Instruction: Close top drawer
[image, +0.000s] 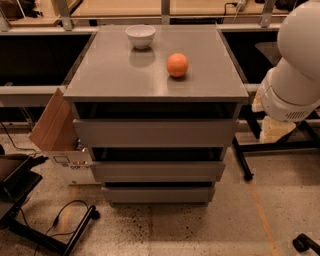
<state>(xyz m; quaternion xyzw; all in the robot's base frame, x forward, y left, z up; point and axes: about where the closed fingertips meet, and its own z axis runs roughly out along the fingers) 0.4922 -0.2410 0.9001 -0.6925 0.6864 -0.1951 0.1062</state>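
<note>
Sitting just under the cabinet's top, the top drawer (155, 132) is the widest of three grey fronts and faces the near side of the scene. Its front is a plain matte panel with no handle. A dark band shows between its upper edge and the slab above. The panel also seems to stand a little nearer than the slab's edge, so I judge the drawer to be pulled out part-way. If so, the closing is not yet done and the whole push inward is left to do. How far out it stands is hard to tell from this high angle.

Below it the middle drawer (157, 171) and the bottom drawer (160, 194) are narrower and shorter, each with a dark gap over it. On the cabinet top (110, 75) a white bowl (140, 36) stands at the far edge. An orange (177, 65) sits to the right of it and nearer, well apart from the bowl.

At the right edge the robot's white arm (295, 75) hangs beside the cabinet, apart from the drawer. The gripper itself is in view below it, and the claw is wide open and not holding anything. Nothing is touching the drawer front.

A cardboard box (52, 125) leans at the cabinet's left side, and a black cable (70, 210) lies on the speckled floor nearby.
</note>
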